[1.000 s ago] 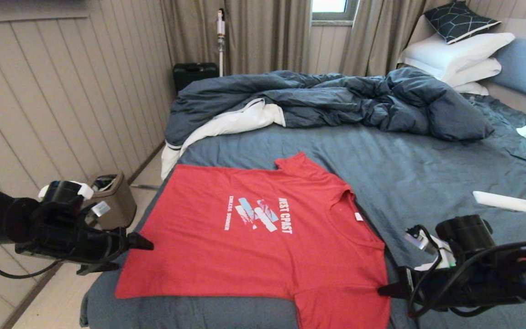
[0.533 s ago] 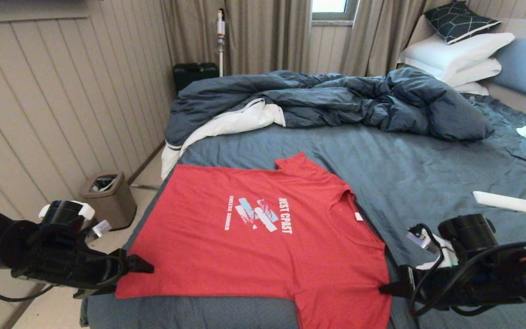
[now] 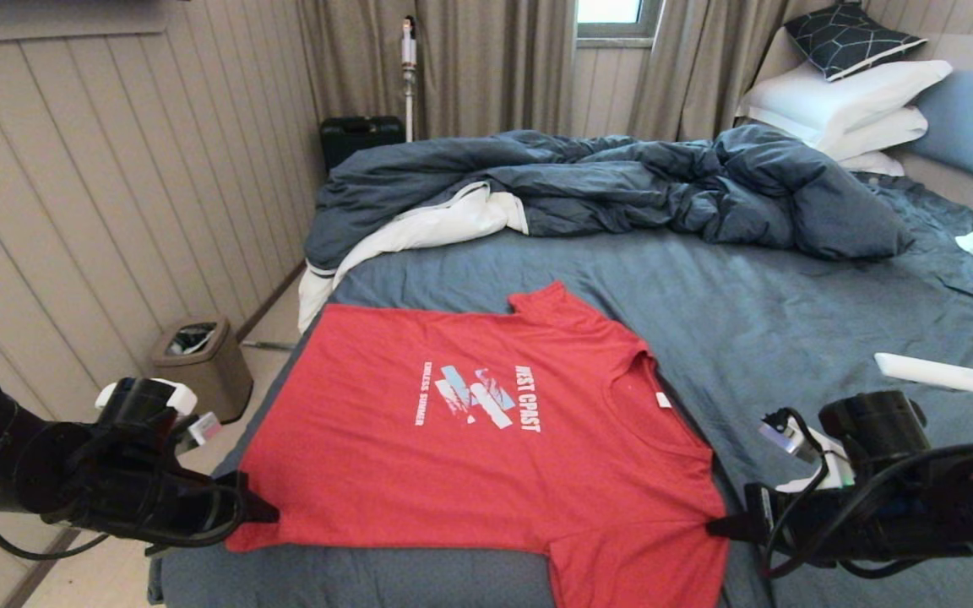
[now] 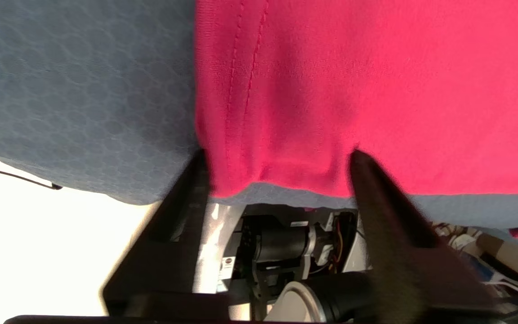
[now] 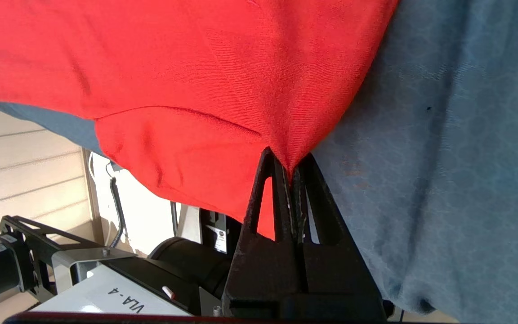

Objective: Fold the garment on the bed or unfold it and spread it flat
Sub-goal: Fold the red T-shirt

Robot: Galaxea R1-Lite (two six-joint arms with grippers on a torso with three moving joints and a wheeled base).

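Grasp step: right end effector clenched on garment shoulder, left end effector part-open straddling hem corner on bed; next, clamp left.

Left arm: matte black, bulky round housings, black cables looping beneath.
Left wrist camera: black cylinder with a white cap just behind the left tool, a small white tag beside it.
Left tool fingers: black, tapering to narrow points.
Right arm: black, glossy joints, thin black cables arching over it.
Right tool: two black wedge-shaped fingers with triangular cut-outs.
Base below the right tool: white panel marked "VLA-4", grey screwed bracket.
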